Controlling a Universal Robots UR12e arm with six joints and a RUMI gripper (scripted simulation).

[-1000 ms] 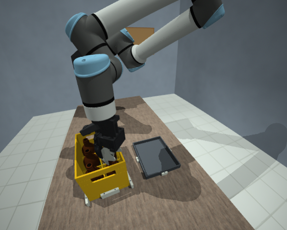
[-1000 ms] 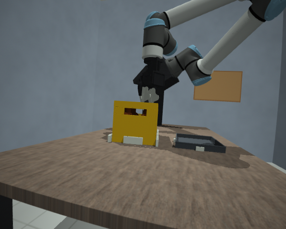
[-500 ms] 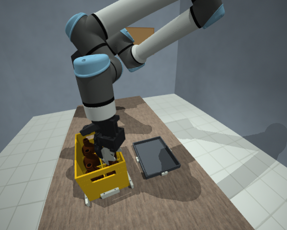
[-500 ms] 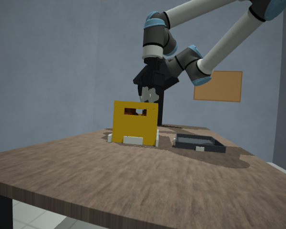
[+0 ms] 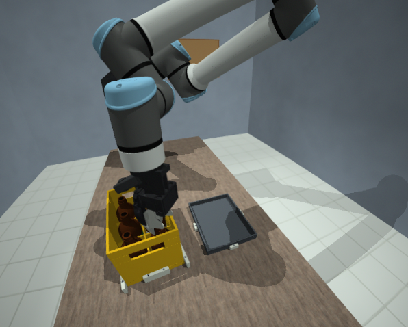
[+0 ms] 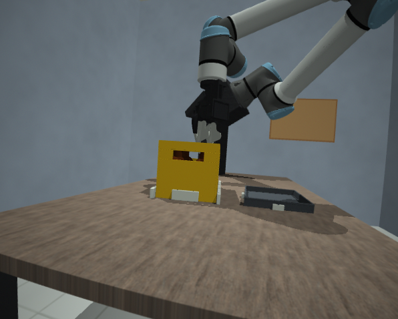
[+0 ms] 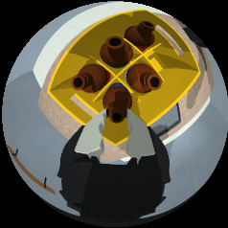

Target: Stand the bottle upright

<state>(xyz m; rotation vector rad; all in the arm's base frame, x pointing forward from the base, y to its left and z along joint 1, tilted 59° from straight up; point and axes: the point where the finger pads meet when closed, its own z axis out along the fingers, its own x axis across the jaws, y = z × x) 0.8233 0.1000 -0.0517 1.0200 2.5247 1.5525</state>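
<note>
I take this bare blue-grey room for a robotics lab or test cell, with my jointed arm (image 5: 185,24) (image 6: 277,18) over a wood-grain table (image 5: 205,297) (image 6: 187,243) and a pale tiled floor (image 5: 31,205) (image 6: 43,297).

The open rectangular plastic crate (image 5: 157,260) (image 6: 188,177) (image 7: 179,88) was yellow; the shallow rectangular tray (image 5: 222,222) (image 6: 277,200), dark grey; the wooden table (image 5: 192,301) (image 6: 187,247), streaky brown.
</note>
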